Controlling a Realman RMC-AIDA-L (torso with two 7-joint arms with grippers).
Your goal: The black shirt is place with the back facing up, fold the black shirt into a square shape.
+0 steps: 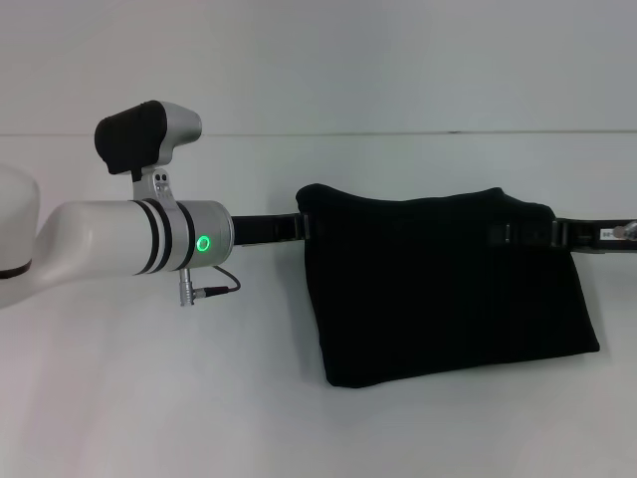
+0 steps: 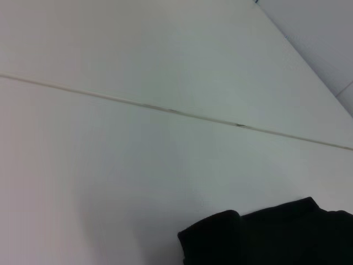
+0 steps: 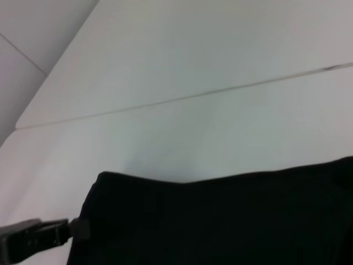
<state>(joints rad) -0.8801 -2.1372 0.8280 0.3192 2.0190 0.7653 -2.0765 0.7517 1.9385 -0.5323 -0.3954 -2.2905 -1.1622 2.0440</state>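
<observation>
The black shirt [image 1: 448,289] is folded into a wide band in the middle of the white table [image 1: 149,398]. Its upper edge is stretched between my two grippers and the rest slopes toward me. My left gripper [image 1: 304,227] is shut on the shirt's upper left corner. At the upper right corner, my right gripper [image 1: 549,235] is shut on the fabric. The left wrist view catches only a corner of the black shirt [image 2: 265,237]. The right wrist view looks along the black shirt [image 3: 220,221], with the left gripper [image 3: 74,229] pinching its far corner.
The left arm's white forearm [image 1: 109,239], with a green light and a cable, reaches in from the left. A seam [image 1: 398,134] runs across the table behind the shirt. Bare white table lies in front of and left of the shirt.
</observation>
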